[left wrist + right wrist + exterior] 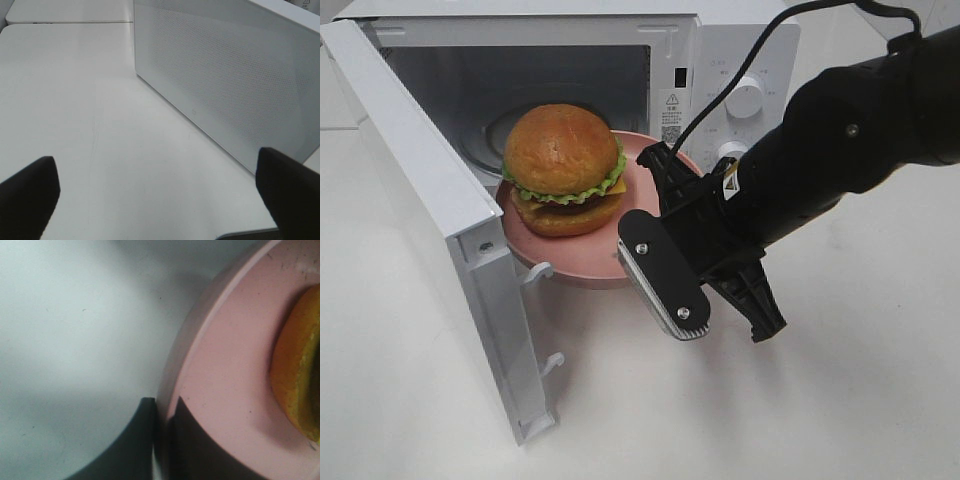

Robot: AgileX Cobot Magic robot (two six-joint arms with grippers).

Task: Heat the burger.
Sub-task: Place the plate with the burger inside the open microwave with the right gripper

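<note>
Loading step: the right gripper (162, 406) is pinched tight on the rim of the pink plate (575, 262), with the burger (563, 165) on it at the microwave's (745, 55) open mouth. Next, I'd say: slide it fully inside, let go. The left gripper (157, 200) gapes wide, empty.

On hand were: one burger (563, 165), one pink plate (582, 268), one white microwave oven (740, 45), one white table (840, 400). The oven bore two round knobs, an upper knob (747, 97) and a lower knob (731, 150). Grippers numbered two: the left gripper (155, 161) and the right gripper (161, 407).
</note>
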